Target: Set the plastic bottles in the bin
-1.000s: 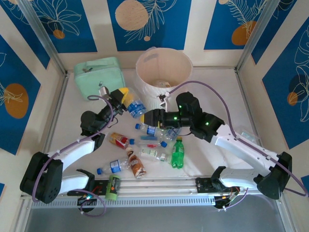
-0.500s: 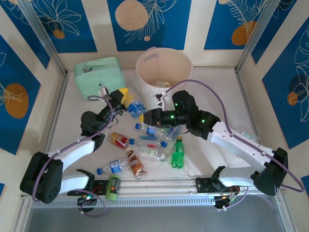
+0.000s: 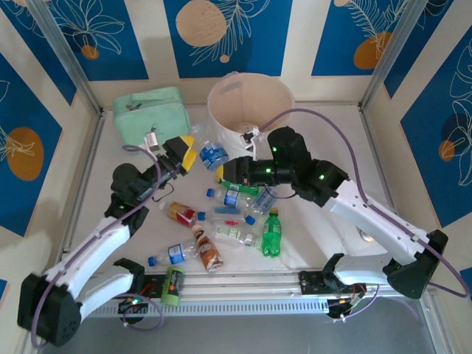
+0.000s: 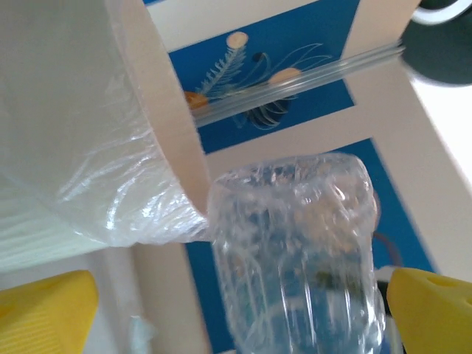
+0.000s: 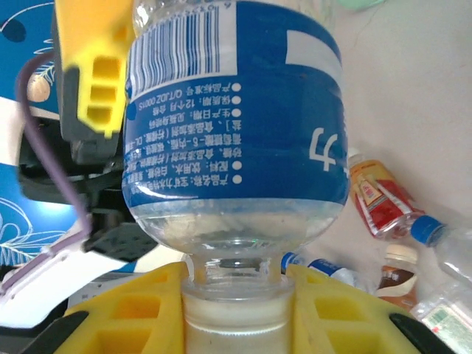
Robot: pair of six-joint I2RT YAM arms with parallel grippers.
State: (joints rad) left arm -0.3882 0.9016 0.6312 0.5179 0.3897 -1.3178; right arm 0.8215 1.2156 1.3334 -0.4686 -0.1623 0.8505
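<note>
Bin (image 3: pixel 251 103) w/ liner, R gripper (image 5: pixel 236 291) pinching blue-label bottle (image 5: pixel 236 125) neck

We see white arm links (image 3: pixel 99 240), black joints (image 3: pixel 420 273), purple cables (image 3: pixel 295 110), green lights (image 3: pixel 275 152) and yellow ribbed fingers (image 5: pixel 171 284).

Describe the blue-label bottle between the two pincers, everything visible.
Clear plastic bottle, ribbed body, blue wrap label with white print and a barcode; it looks nearly empty. The right pincer is shut on its neck, the cap hidden in that grip. Its base points toward the left pincer, whose jaws stand open on either side, not touching it. It is held close by the rim of the bin, outside it.
</note>
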